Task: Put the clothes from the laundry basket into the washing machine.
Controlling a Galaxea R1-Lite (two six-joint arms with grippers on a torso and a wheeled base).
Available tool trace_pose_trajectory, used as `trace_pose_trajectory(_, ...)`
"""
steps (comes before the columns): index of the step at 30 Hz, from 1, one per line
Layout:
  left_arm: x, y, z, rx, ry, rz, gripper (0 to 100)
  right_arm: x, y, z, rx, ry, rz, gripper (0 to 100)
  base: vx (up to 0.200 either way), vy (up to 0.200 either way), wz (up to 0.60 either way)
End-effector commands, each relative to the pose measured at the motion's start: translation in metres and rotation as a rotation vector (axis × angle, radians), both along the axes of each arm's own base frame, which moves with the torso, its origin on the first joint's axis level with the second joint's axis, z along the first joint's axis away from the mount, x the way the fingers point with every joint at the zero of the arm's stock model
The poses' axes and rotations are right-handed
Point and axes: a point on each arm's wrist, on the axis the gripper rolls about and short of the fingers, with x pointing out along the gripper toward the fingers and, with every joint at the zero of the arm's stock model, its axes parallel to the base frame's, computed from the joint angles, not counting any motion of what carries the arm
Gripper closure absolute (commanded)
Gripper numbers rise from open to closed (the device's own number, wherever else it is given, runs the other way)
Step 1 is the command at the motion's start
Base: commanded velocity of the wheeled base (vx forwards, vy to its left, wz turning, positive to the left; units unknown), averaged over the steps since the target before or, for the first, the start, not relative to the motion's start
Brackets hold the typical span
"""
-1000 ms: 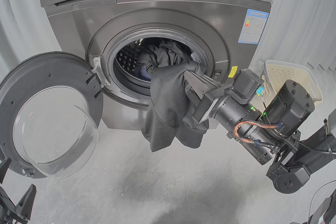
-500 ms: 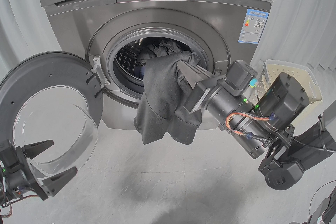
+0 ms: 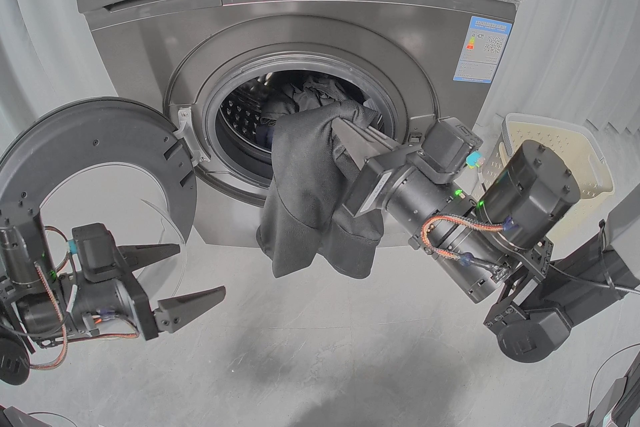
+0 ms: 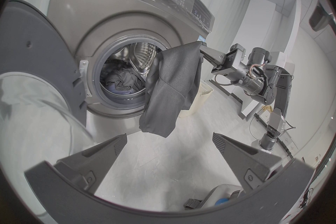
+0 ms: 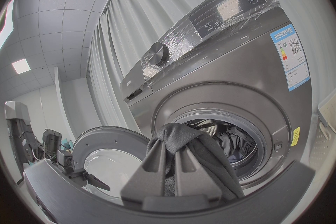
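Observation:
A grey front-loading washing machine (image 3: 153, 41) stands with its round door (image 3: 93, 141) swung open to the left. Dark clothes (image 3: 303, 98) lie in the drum. My right gripper (image 3: 347, 131) is shut on a dark grey garment (image 3: 307, 195), which hangs in front of the drum opening and drapes below its rim. The same garment (image 4: 173, 84) hangs from that gripper in the left wrist view and bunches over the fingers (image 5: 157, 165) in the right wrist view. My left gripper (image 3: 197, 278) is open, low at the left in front of the door, holding nothing.
A cream laundry basket (image 3: 567, 148) stands on the floor to the right of the machine, partly behind my right arm. The grey floor (image 3: 320, 355) in front of the machine is bare. White curtains hang behind.
My left arm has come down and moved right, fingers open. My right gripper has shifted left with the garment, toward the drum opening.

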Motion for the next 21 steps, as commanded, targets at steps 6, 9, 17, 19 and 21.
trace_pose_trajectory(6,0.042,-0.027,-0.009,0.019,0.067,-0.050,0,0.000,0.001,-0.002,-0.003,0.003,0.002,100,0.000,0.000,0.00)
trace_pose_trajectory(9,0.049,-0.035,-0.012,0.020,0.064,-0.067,0,0.000,0.001,-0.002,-0.003,0.003,0.002,100,0.000,0.000,0.00)
trace_pose_trajectory(17,0.076,-0.052,-0.028,0.016,0.040,-0.069,0,-0.001,0.003,-0.002,-0.004,0.004,0.007,100,0.000,0.000,0.00)
trace_pose_trajectory(19,0.080,-0.055,-0.032,0.018,0.047,-0.072,0,-0.001,0.003,-0.002,-0.004,0.004,0.007,100,0.000,0.000,0.00)
trace_pose_trajectory(21,0.084,-0.059,-0.037,0.016,0.055,-0.078,0,-0.001,0.003,-0.002,-0.004,0.004,0.009,100,0.000,0.000,0.00)
